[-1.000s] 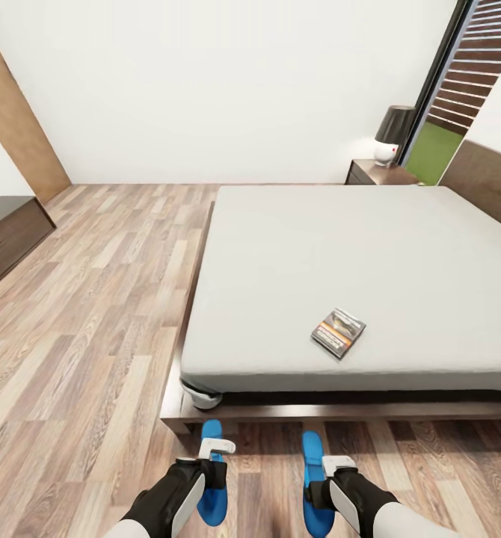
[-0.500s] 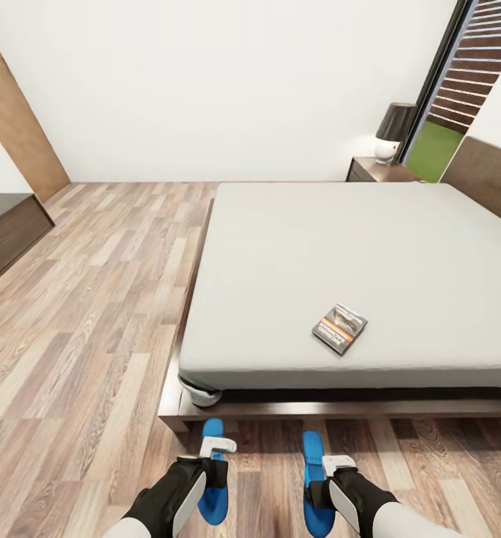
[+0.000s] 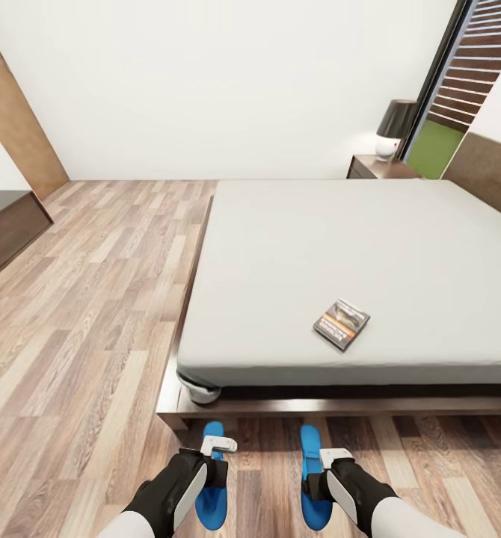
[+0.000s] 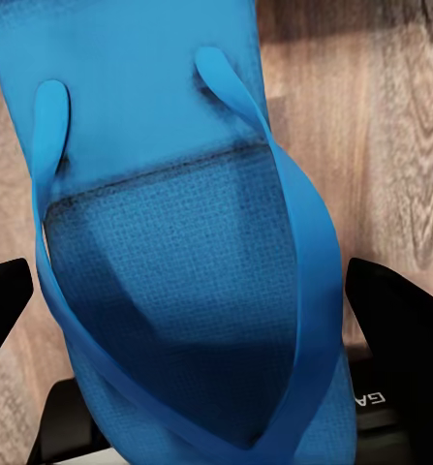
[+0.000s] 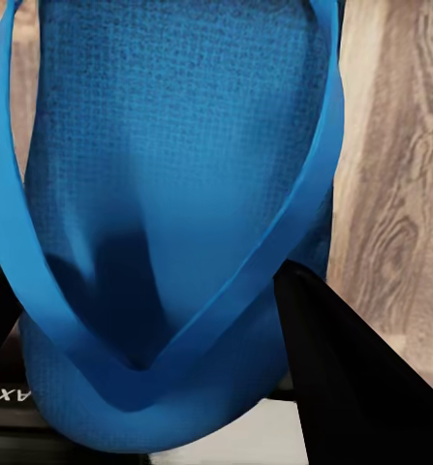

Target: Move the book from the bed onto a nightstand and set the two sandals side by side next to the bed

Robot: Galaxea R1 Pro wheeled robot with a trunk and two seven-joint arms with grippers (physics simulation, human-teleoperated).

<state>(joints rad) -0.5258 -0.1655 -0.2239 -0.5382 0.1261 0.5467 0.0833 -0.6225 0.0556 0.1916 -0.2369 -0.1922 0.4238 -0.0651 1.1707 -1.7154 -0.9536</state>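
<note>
Your left gripper [image 3: 217, 445] & right gripper [image 3: 333, 453]: fingers apart, 1 sandal [image 3: 209, 493] / sandal [image 3: 314, 486] between each pair, both held above floor [image 3: 86, 329] beside bed [image 3: 355, 246]. Book [image 3: 342, 323] lies on mattress.

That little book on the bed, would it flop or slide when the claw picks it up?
The book looks thin and small, so probably light and somewhat bendy. Lying flat on the soft grey mattress, it likely won't roll, though its low edge may be hard to get under.

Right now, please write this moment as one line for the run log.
left claw: holding left sandal | right claw: holding right sandal | sandals: above floor, beside bed | book: on mattress
</note>
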